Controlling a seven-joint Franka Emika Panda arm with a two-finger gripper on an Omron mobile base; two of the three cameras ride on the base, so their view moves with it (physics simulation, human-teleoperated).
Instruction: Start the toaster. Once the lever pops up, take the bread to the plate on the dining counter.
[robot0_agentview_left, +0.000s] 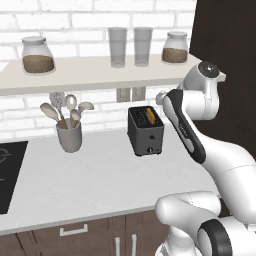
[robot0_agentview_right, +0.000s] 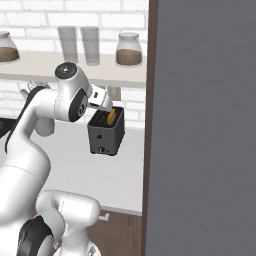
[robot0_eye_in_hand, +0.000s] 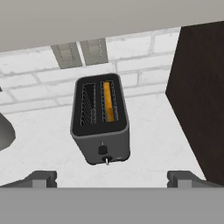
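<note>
I have the arm rising from the lower right of the left base view, elbow bent, forearm reaching up under the shelf (robot0_agentview_left: 100, 75) at centre right. In the hand view my gripper (robot0_eye_in_hand: 112, 177) looks down on the toaster (robot0_eye_in_hand: 100, 124) at frame centre, fingertips (robot0_eye_in_hand: 41, 178) spread wide at the bottom corners, grasping nothing. The bread (robot0_eye_in_hand: 108, 101) sits in the right slot, and the lever (robot0_eye_in_hand: 103, 150) is low on the front face. The toaster stands on the white counter (robot0_agentview_left: 100, 175), mid-frame.

Utensil cup (robot0_agentview_left: 69, 136), shelf jars (robot0_agentview_left: 37, 55), glasses (robot0_agentview_left: 118, 47)
</note>
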